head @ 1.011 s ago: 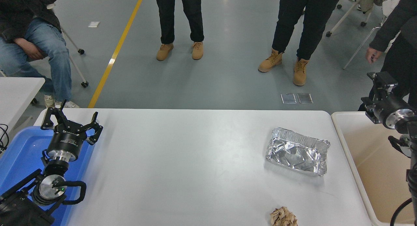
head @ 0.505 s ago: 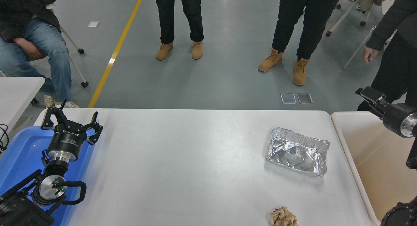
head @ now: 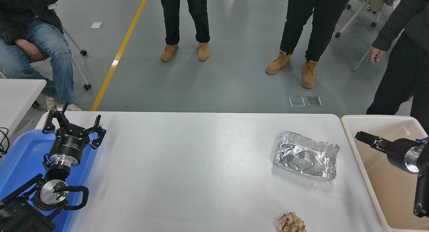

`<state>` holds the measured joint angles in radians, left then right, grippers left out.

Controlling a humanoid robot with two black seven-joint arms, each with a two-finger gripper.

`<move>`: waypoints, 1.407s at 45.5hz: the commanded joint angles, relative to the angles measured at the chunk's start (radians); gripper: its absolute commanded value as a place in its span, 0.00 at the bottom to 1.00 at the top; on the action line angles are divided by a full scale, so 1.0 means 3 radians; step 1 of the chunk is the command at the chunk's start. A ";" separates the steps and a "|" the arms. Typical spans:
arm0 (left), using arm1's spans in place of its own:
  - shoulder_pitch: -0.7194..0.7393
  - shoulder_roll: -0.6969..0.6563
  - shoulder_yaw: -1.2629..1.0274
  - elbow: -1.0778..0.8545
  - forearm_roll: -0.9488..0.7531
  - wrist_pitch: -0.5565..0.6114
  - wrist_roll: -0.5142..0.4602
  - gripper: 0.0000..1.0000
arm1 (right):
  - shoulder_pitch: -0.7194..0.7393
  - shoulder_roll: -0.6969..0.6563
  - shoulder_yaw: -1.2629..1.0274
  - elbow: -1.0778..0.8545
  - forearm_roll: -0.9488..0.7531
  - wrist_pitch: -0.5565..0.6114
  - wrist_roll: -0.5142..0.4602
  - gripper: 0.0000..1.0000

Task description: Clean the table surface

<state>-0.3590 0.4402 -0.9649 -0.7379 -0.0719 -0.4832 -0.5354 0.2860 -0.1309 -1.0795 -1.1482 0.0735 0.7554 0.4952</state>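
Foil tray (head: 305,155) and paper wad (head: 291,222) sit on the desk (head: 187,165), so cleaning isn't finished. Right hand (head: 363,137) hovers empty over the bin (head: 385,178), its opening unclear; left hand (head: 72,126) is parked, spread open.

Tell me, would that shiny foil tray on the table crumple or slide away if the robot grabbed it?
The foil tray probably dents easily: its walls and floor already look wrinkled. It seems empty and thin, so likely very light and apt to slide on the smooth table surface when nudged. Sitting flat and low, it should not roll or tip.
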 commanded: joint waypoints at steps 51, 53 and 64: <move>0.0000 0.0000 0.0000 0.0000 -0.0001 0.0000 0.0000 0.99 | 0.0156 0.0411 -0.0247 0.0744 -0.0777 -0.0769 -0.0035 0.97; 0.0000 0.0000 0.0000 0.0000 -0.0001 0.0000 0.0000 0.99 | 0.0151 0.0411 -0.0247 0.0754 -0.0777 -0.0785 -0.0040 0.96; 0.0000 0.0000 0.0000 0.0000 -0.0001 0.0000 0.0000 0.99 | 0.0171 0.0421 -0.0247 0.0866 -0.0777 -0.0877 -0.0035 0.92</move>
<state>-0.3590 0.4403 -0.9649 -0.7378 -0.0718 -0.4832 -0.5354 0.3311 -0.0093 -1.1544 -0.9292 -0.1491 0.5327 0.4846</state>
